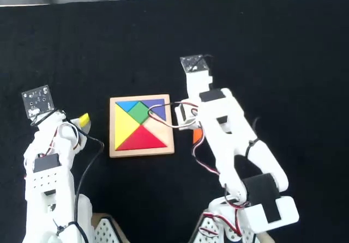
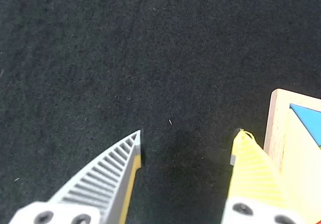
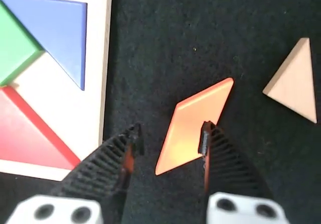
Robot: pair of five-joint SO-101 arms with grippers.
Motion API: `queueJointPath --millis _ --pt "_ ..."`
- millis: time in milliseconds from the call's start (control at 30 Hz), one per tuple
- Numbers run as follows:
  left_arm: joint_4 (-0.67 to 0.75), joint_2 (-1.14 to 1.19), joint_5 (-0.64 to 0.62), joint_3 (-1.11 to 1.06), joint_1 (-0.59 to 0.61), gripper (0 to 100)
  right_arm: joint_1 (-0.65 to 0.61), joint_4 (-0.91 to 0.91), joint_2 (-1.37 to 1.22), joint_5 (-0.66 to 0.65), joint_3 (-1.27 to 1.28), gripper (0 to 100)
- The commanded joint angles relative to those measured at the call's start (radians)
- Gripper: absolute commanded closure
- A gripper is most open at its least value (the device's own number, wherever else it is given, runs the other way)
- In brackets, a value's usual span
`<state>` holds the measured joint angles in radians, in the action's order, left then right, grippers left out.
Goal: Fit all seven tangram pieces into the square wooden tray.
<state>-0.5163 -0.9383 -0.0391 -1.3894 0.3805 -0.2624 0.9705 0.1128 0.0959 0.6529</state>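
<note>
Step, apparently: grasping orange parallelogram (image 3: 195, 121), frame centre. Right claw (image 3: 169, 136) spread over it; left claw (image 2: 188, 143) spread, empty. Next: pinch, carry to wooden tray (image 3: 104, 58).

I see a black worktop (image 1: 272, 47), a pale wooden tray (image 1: 142, 153) with blue, green, yellow and red pieces (image 1: 142, 139), an orange parallelogram (image 3: 193, 126) and a tan triangle (image 3: 295, 83). The left claw (image 2: 189, 133) is ribbed grey and yellow, the right claw (image 3: 171, 128) ribbed black.

The black table (image 1: 272, 47) before me is carrying the wooden tray (image 1: 142, 152). An orange parallelogram (image 3: 193, 126) and pale triangle (image 3: 296, 83) are lying nearby
</note>
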Motion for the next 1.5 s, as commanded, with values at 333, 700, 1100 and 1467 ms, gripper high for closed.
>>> queueJointPath --millis 333,700,1100,1467 --pt "0.018 -0.015 -0.002 0.002 0.002 71 0.055 -0.008 -0.122 -0.002 -0.107 80.4" --pt "0.018 -0.015 -0.002 0.002 0.002 71 0.091 -0.015 -0.128 -0.003 -0.096 80.4" --pt "0.018 -0.015 -0.002 0.002 0.002 71 -0.003 -0.021 0.048 -0.003 -0.021 80.4" --pt "0.018 -0.015 -0.002 0.001 0.002 71 0.049 -0.006 -0.18 -0.003 -0.128 80.4"
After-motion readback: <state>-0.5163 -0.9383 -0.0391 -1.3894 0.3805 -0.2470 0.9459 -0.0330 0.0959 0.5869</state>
